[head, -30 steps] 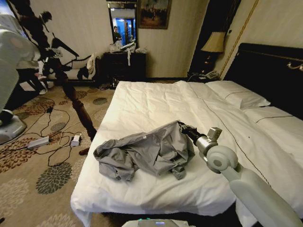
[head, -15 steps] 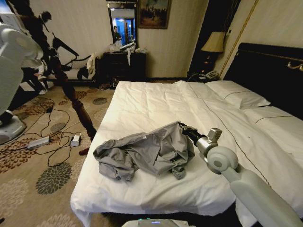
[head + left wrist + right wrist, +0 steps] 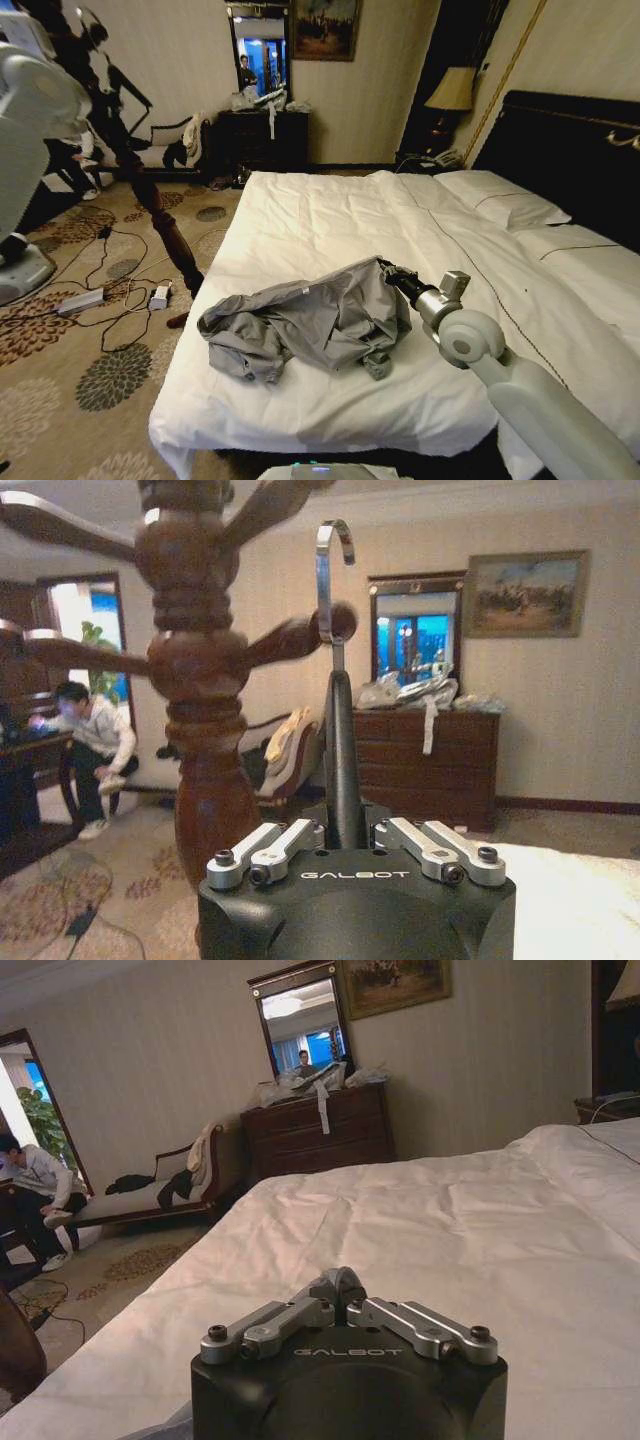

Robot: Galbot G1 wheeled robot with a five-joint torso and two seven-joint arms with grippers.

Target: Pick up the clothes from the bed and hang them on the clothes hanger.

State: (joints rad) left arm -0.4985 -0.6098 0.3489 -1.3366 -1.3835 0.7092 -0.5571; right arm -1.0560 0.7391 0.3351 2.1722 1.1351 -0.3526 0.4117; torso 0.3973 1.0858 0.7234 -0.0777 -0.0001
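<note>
The right gripper (image 3: 384, 268) pinches an upper fold of the crumpled light grey long-sleeved shirt (image 3: 300, 322), which lies near the foot of the white-duveted double bed (image 3: 330, 215), unchanged from a second ago. The left gripper (image 3: 345, 840), raised at the robot's far left, clamps the thin black hanger with curved silver hook (image 3: 333, 600); it now sits higher beside the dark turned wooden pole (image 3: 150, 195).

hotel bedroom | bed (image 3: 330, 220) | dresser (image 3: 262, 138) | mirror (image 3: 259, 50) | lamp (image 3: 452, 90)
</note>
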